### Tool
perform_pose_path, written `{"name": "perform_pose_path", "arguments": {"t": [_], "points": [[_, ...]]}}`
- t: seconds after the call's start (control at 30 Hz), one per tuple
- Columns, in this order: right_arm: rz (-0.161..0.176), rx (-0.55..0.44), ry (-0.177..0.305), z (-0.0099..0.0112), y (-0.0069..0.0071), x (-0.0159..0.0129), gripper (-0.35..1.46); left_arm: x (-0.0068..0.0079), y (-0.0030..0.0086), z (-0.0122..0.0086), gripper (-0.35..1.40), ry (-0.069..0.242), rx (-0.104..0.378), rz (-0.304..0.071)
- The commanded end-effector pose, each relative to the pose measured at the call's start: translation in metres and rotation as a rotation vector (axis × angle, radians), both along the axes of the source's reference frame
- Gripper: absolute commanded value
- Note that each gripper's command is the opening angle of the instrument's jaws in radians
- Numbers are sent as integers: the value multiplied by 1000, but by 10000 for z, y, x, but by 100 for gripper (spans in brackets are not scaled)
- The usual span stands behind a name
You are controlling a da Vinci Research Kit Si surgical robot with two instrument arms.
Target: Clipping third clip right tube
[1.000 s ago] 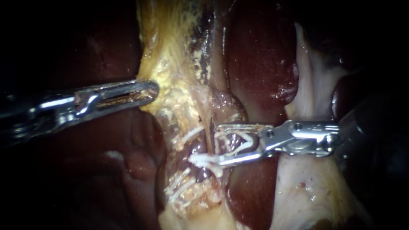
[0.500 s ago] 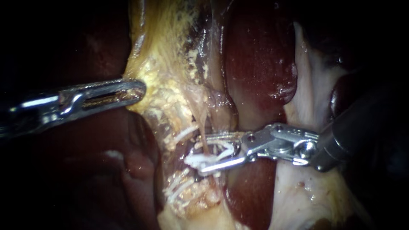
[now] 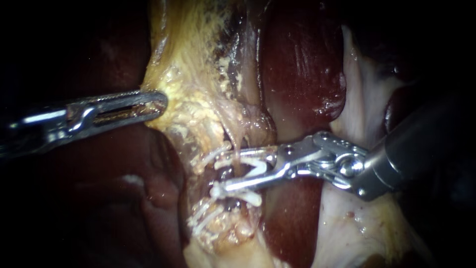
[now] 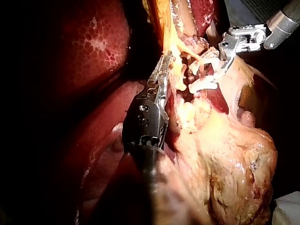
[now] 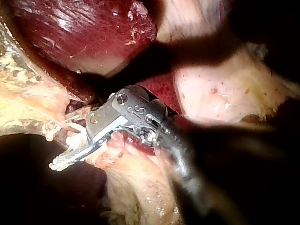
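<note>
At the middle of the endoscope view, the right instrument [image 3: 221,173] comes in from the right with its jaws spread; a white clip [image 3: 250,165] sits between them, one leg along each jaw, so the jaws grasp the clip while it gapes open; a thin pale tube [image 3: 239,148] runs down through the gap, inside the V of the clip; which tube it is, I cannot tell. Near the jaw tips, older clips [image 3: 206,221] lie on the tissue, one above the jaws, several below, close together. To the left, the left instrument [image 3: 157,100] has its jaws clenched on the edge of the yellow fatty tissue [image 3: 193,74], which is drawn taut toward its side; it is well apart from the right instrument. Dark red liver [image 3: 302,64] lies above and below the right instrument; pale tissue [image 3: 357,218] lies under its shaft. Left wrist view: own jaws pinched on the yellow fat, the right instrument's spread jaws just beside them. Right wrist view: jaws apart, white clip between, tips against the yellow tissue.
</note>
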State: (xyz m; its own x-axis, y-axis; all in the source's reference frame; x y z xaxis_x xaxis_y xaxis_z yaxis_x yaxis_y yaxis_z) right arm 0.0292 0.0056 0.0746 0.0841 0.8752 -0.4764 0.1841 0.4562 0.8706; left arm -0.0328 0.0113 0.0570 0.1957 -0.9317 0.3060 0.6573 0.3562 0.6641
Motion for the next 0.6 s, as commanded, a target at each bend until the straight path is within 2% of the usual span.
{"name": "perform_pose_path", "arguments": {"t": [0.03,0.13,0.2,0.27,0.3,0.43,0.6], "points": [[7,16,1,-1,2,1,48,0,0,0,-35,0,0,0],[14,66,-4,-3,4,3,44,0,0,0,-35,1,0,-1],[9,107,-10,-3,4,2,32,0,0,0,-35,1,0,-1],[1,188,-24,-3,4,-2,-14,0,0,0,-35,1,0,-1],[10,213,-31,-3,4,-4,-35,0,0,0,-35,1,0,-1],[32,245,-73,1,9,-10,-35,-1,0,-1,-35,1,0,-1],[27,246,-95,4,10,-13,-35,-1,0,0,-35,1,0,-1]]}}
